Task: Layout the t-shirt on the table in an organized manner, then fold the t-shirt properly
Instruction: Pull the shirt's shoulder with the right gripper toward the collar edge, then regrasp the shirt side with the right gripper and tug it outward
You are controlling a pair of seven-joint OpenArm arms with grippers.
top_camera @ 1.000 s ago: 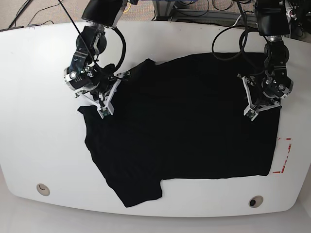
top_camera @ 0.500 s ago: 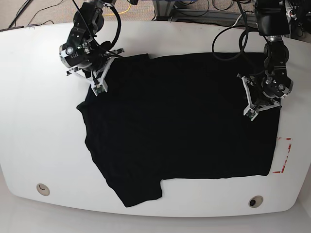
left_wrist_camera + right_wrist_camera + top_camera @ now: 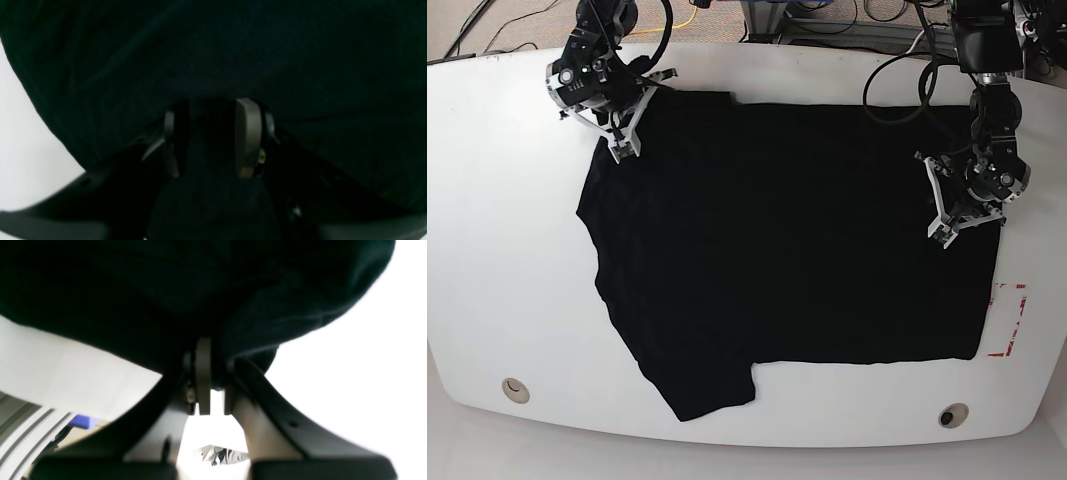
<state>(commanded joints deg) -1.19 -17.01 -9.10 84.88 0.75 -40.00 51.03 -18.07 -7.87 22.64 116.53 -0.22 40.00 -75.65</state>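
Note:
The black t-shirt (image 3: 787, 230) lies spread over the white table (image 3: 507, 250), with one sleeve pointing to the front edge. At the shirt's far left corner my right gripper (image 3: 624, 152) is shut on the cloth. The right wrist view shows its fingers (image 3: 203, 373) pinching a fold of the t-shirt (image 3: 166, 290) above the tabletop. My left gripper (image 3: 940, 233) sits on the shirt's right side. Seen from the left wrist, its fingers (image 3: 247, 136) stand apart over flat black cloth (image 3: 233, 50), so the left gripper (image 3: 208, 140) is open.
A red tape mark (image 3: 1009, 320) lies just beside the shirt's right hem. Two small round holes (image 3: 515, 389) (image 3: 952, 414) sit near the front edge. Cables hang behind the table's far edge (image 3: 827, 20).
My right gripper has moved up and to the left toward the table's far corner, dragging the shirt's upper left part out flatter. The left arm has stayed in place.

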